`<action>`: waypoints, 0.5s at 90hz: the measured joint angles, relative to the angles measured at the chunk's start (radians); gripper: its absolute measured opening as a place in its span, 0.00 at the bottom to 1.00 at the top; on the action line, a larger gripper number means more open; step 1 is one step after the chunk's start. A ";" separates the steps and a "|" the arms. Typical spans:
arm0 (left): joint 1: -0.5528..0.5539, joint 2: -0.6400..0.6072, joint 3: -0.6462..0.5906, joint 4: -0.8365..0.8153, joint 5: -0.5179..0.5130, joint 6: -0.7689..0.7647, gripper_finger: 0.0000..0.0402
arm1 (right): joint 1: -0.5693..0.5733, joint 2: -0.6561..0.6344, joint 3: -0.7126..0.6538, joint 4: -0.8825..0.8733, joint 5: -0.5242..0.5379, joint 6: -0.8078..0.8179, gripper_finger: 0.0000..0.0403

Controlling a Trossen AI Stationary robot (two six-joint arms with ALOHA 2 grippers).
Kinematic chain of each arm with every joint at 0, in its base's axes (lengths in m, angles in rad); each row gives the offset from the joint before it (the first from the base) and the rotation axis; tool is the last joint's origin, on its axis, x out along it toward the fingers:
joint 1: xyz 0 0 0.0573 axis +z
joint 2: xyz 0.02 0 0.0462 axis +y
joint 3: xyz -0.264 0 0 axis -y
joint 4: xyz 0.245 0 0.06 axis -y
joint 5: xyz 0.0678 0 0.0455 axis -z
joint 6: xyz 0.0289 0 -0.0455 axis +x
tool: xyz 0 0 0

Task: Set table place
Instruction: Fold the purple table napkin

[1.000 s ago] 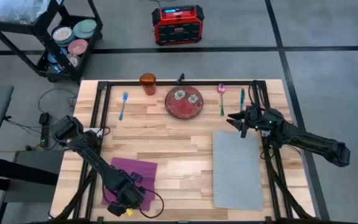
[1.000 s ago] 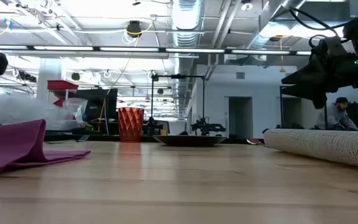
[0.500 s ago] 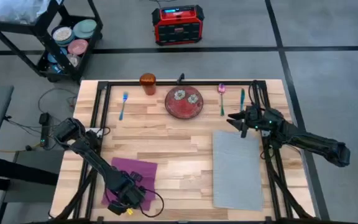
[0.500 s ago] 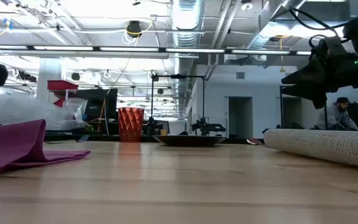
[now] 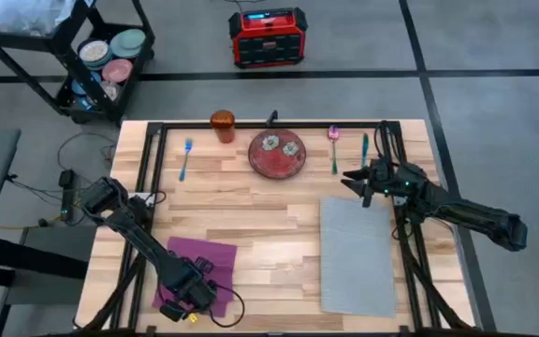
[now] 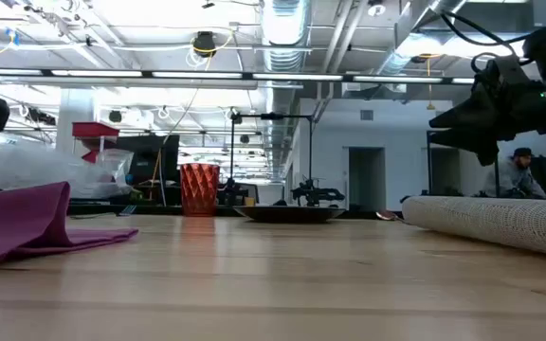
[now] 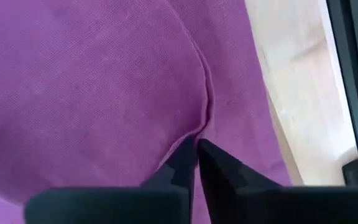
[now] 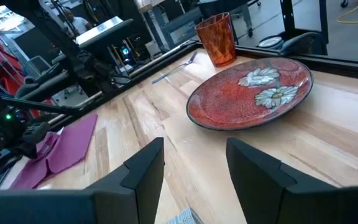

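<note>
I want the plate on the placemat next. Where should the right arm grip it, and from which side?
Grip the plate at its raised rim nearest the right gripper, fingers open, coming in low from that side. It lies flat on the table, so only the lip offers purchase.

Purple napkin point(image 5: 201, 257), red flowered plate point(image 5: 276, 154), orange cup point(image 5: 223, 124)

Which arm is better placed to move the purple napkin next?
The left. Its gripper is already shut on a fold of the purple napkin at the table's near-left corner. The right gripper is open, far off beside the grey placemat.
</note>
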 joint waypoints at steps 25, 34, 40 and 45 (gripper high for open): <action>0.000 0.000 0.006 -0.067 0.000 -0.061 0.00 | 0.000 0.000 0.000 -0.003 0.000 0.000 0.40; 0.000 0.000 0.006 -0.066 0.000 -0.068 0.00 | 0.000 0.000 0.000 -0.004 0.000 0.000 0.40; 0.000 0.000 0.006 -0.057 -0.003 -0.069 0.00 | 0.000 0.000 0.000 -0.004 0.000 0.000 0.40; 0.000 0.000 0.006 -0.042 -0.006 -0.069 0.00 | 0.000 0.000 0.000 -0.004 0.000 0.000 0.40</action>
